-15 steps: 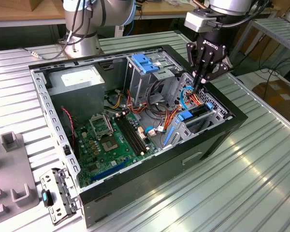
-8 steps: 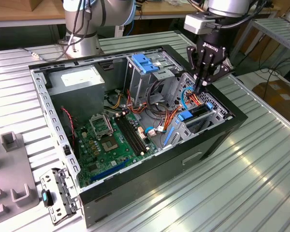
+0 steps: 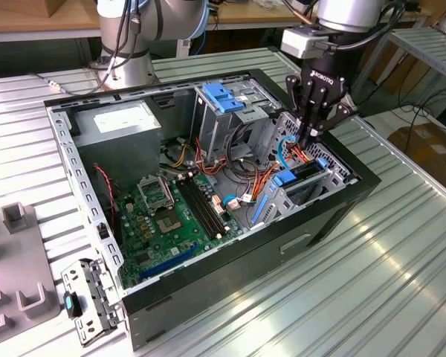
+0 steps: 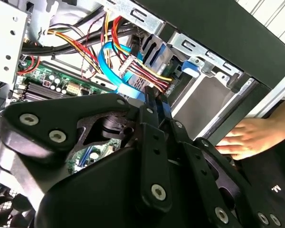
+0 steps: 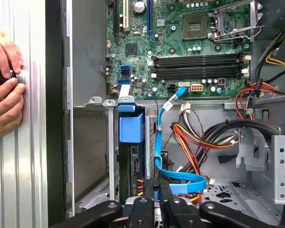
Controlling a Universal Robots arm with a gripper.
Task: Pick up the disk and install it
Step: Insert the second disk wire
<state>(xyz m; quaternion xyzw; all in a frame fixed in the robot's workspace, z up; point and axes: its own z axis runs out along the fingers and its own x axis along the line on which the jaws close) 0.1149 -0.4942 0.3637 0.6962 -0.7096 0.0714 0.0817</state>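
Exterior view, the exterior view's left to right. One loose metal bracket lay on the ribbed table beside the open computer case. Inside the case were one grey power-supply box, one green motherboard and one drive cage with a blue latch on top.

One disk was observed. It sat in the lower bay at the case's front corner and presented a dark upper face framed by blue plastic rails. In the first wrist view the disk was seen edge-on as a dark slab in its slot, directly below a blue tab. Its label could not be made out.

One gripper stood just above the disk. In both wrist views its fingers were drawn together, tips at one flat blue data cable. Whether they pinched that cable could not be told.

A person's hands held a small black object, clear of the case.
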